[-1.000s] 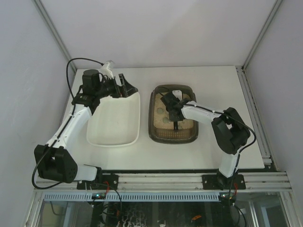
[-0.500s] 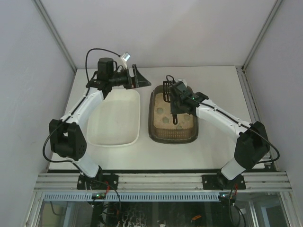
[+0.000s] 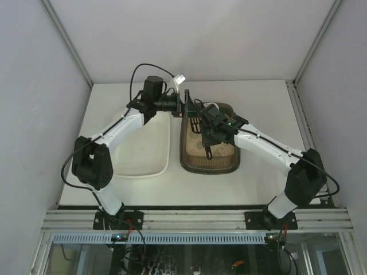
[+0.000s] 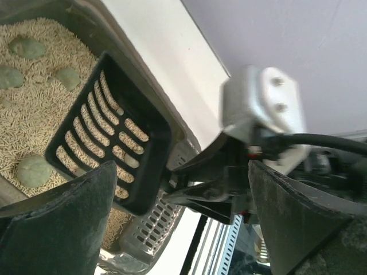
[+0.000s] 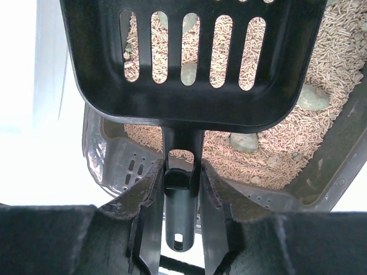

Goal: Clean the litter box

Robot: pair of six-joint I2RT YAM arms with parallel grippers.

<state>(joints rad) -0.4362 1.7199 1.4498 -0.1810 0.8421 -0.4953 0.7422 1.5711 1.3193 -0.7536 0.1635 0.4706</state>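
The litter box [image 3: 210,169] lies about midway across the table [image 3: 258,189], nearer its far edge than its near one, long side running from near to far; beige pellet litter [image 5: 344,46] fills it, with several greenish-grey clumps [image 5: 313,97] lying on top. A white tray [image 3: 140,152] sits just beside it on the left, a narrow gap between them; its place there suggests it is meant to take what gets sifted out.

The right gripper [image 5: 180,186] is closed to a narrow gap on the handle of a black slotted scoop [image 5: 189,112], one finger on each side of the stem just behind the blade; gripping that close to the blade probably gives firmer control of its tilt. The scoop hangs over the far half of the box, open face up, pellets showing through the slots; whether its front lip touches the litter I cannot tell. The slots would let loose pellets fall back while the clumps ride on the bars.

The left gripper [image 3: 187,106] is spread as wide as it goes and holds nothing; it hovers at the box's far-left corner, right beside the scoop, perhaps to steady the rim; I judge that the sifting has hardly started, since clumps lie all over the litter.
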